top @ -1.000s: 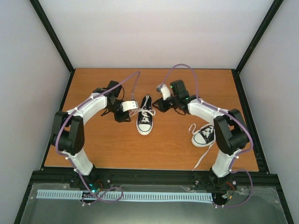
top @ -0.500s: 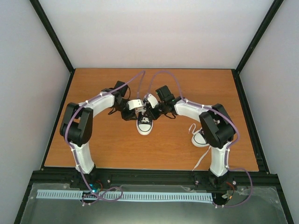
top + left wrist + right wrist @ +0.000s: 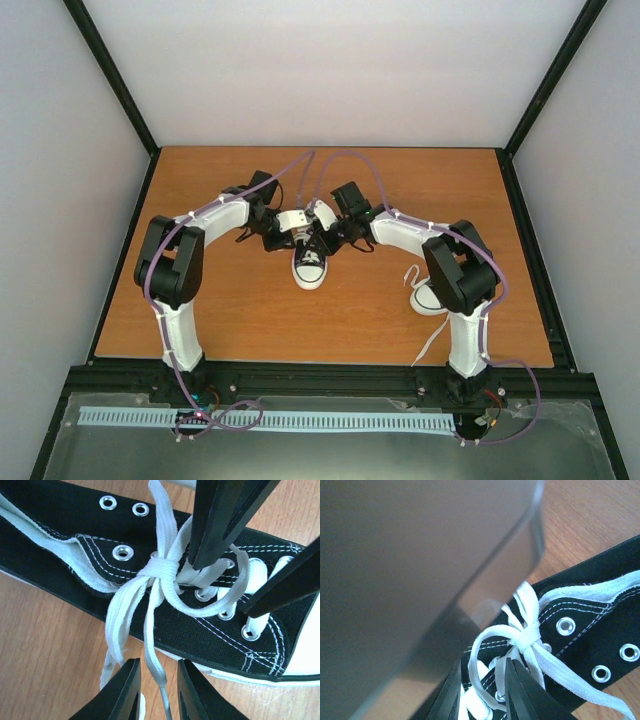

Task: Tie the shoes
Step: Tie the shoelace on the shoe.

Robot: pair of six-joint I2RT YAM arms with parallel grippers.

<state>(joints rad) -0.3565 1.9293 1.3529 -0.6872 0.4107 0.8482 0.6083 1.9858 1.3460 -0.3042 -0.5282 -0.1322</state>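
- Working the bow on the middle shoe (image 3: pixel 309 265) is the step in hand. It lies near the centre of the worktop (image 3: pixel 200 320), toe cap toward the near edge, with both arms bent in over it.
- The first knot (image 3: pixel 161 570) is already cinched at the top of the lacing, just beside the upper eyelets (image 3: pixel 122 553). One loop (image 3: pixel 200 611) curls out of it across the tongue.
- Your left gripper (image 3: pixel 158 680) hangs over the shoe's side with its jaws a narrow gap apart. The lace tail (image 3: pixel 154 666) runs down between them, tipped end included. There is daylight on both sides of it, so nothing is pinched yet.
- Your right gripper (image 3: pixel 482 696) is also only slightly parted. Its fingers (image 3: pixel 220 525) come down on the lacing right beside the knot and straddle the loop's strand. You can't call that a firm hold from these views; it looks more like pinning than gripping.
- Next move, as I judge it: close the left jaws fully on the tail before you pull. Then carry it round the loop without dragging the knot loose or letting the loop collapse.
- The second shoe (image 3: pixel 425 297) sits toward the right edge, half hidden behind the right arm. Its laces trail loose toward the near edge, so it is not yet tied.
- No brand, label or writing can be read on either shoe.
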